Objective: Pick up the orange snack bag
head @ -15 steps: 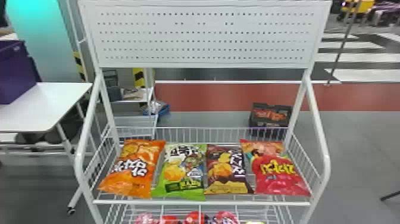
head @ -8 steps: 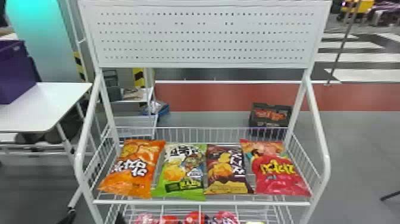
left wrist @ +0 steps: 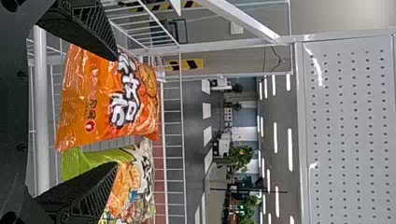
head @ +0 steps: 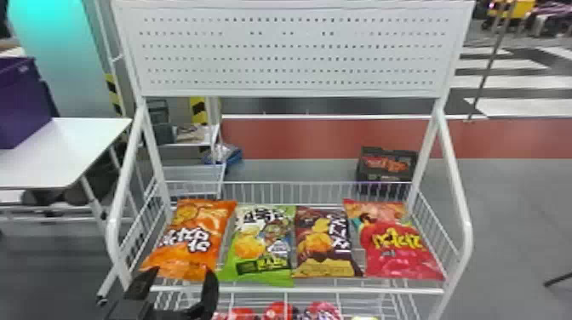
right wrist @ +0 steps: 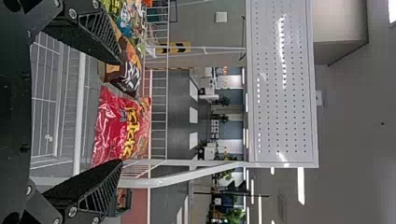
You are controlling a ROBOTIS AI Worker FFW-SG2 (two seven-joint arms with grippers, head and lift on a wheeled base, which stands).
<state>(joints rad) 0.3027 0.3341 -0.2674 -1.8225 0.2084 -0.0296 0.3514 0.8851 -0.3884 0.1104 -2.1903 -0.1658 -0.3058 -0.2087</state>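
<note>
Facing the shiny orange snack bag [head: 191, 238] at left, the black left gripper [head: 182, 273] has jaws apart; the black right gripper's [right wrist: 119, 112] jaws gape too.

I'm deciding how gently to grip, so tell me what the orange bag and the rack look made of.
Bag: probably thin plastic film, glossy, judging by its crinkles and bright highlights. Rack: likely metal wire and tube with a smooth white coating, judging by the slim, evenly spaced bars.

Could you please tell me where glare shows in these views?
Left wrist view: white streaks of glare on the pegboard, shine on the orange bag; right wrist view: streaks there too, shine on the red bag; head view: no such streaks.
</note>
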